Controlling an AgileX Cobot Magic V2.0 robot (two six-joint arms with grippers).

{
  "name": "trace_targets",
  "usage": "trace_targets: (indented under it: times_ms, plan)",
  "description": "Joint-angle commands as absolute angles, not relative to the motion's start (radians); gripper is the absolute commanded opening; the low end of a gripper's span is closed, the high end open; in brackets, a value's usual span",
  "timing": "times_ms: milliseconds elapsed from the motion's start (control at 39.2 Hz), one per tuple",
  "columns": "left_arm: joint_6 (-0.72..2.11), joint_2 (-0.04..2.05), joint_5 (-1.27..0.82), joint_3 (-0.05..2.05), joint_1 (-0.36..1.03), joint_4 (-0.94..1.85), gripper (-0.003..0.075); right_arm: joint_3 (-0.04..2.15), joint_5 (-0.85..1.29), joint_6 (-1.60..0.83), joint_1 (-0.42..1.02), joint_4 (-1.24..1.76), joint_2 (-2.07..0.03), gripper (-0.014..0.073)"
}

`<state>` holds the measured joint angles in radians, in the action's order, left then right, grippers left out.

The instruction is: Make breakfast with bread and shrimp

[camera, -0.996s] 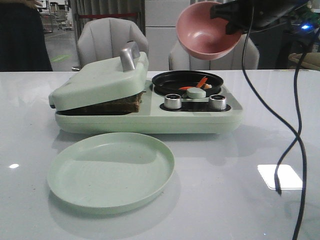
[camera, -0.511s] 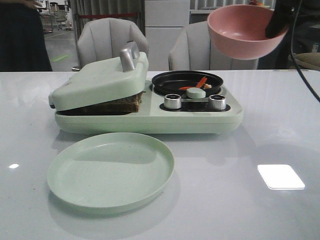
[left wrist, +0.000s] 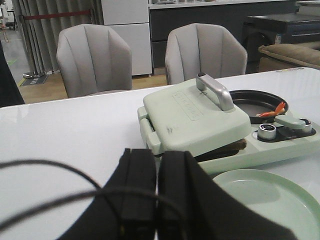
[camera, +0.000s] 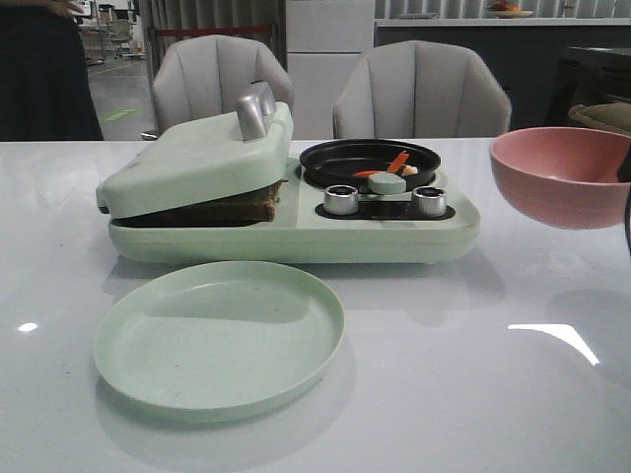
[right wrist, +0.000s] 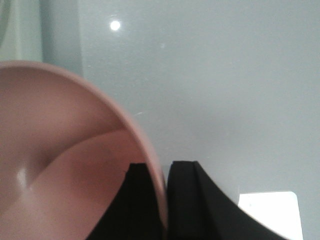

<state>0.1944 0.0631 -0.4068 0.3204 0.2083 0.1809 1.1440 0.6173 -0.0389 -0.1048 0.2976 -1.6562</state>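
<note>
Front view has the pink bowl (camera: 564, 174) hanging low at the table's right edge, still held in the air above the surface. Right wrist view shows the right gripper (right wrist: 165, 200) pinched on the bowl's rim, one finger inside and one outside. The bowl looks empty from here.

The shrimp (camera: 394, 166) sits in the little black pan (camera: 367, 161) on the mint green breakfast maker (camera: 286, 236), orange pieces plus a pale bit. The bread (camera: 232, 207) is sandwiched under the hinged lid (camera: 197, 156), with only a dark crust edge peeking out. An empty green plate (camera: 219, 335) waits in front.

The left gripper (left wrist: 156, 200) is parked on the left side of the table, well away from the maker, with its fingers nearly closed.

What could go sideways:
- A rim pinch is a thin grip. If the bowl isn't flat on the table when the fingers let go, it could tip or rock.
- It's close to the right edge in the front view, so a nudge on the way out might push it further that way.
- The lid is propped on the bread, not fully shut. Lifting it by the metal handle (camera: 252, 111) could drag the whole maker if the hinge sticks.
- The shrimp pieces are small and curved, so they're easy to fumble.
</note>
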Motion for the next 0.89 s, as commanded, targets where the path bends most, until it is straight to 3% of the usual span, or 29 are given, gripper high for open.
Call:
trace_targets:
  times_ms: [0,511,792,868]
  plan:
    - [0.184,0.074,-0.33,0.345,0.206,0.195,0.0114,1.166,0.619,-0.074,-0.148,0.317,-1.651,0.0119]
    - [0.184,0.074,-0.33,0.345,0.206,0.195,0.0114,1.2,0.521,-0.147,-0.155,0.316,-1.823,0.0143]
    - [0.184,0.074,-0.33,0.345,0.206,0.195,0.0114,1.249,0.539,-0.182,-0.155,0.306,-1.848,0.0444]
    - [0.184,0.074,-0.33,0.345,0.206,0.195,0.0114,1.28,0.577,-0.19,-0.155,0.284,-1.846,0.0493]
